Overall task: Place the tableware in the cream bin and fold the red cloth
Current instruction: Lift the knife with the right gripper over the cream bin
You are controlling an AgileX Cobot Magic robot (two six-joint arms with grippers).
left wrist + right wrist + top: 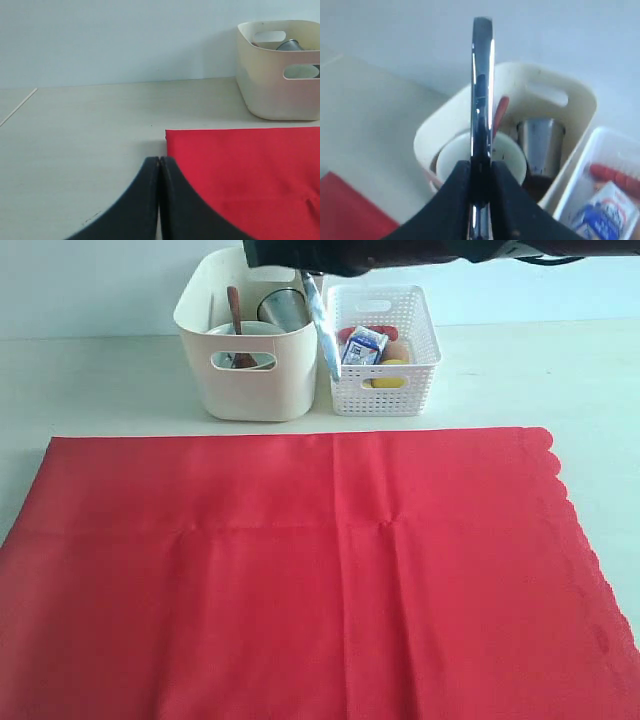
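The red cloth (300, 570) lies spread flat across the near table, scalloped edge to the right. Behind it stands the cream bin (245, 360) holding the white bowl (250, 332), the dark wooden spoon (235, 320) and the steel cup (283, 308). My right gripper (481, 167) is shut on the silver knife (481, 85), which hangs blade-down (325, 335) over the bin's right rim, beside the basket. My left gripper (159, 161) is shut and empty, held well above the table off the cloth's left side. The plate and chopsticks are not in sight.
A white perforated basket (383, 350) stands right of the cream bin, touching it, with a milk carton (362, 345), a lemon (388, 375) and other food inside. The right arm's dark body (400, 252) crosses the top of the exterior view.
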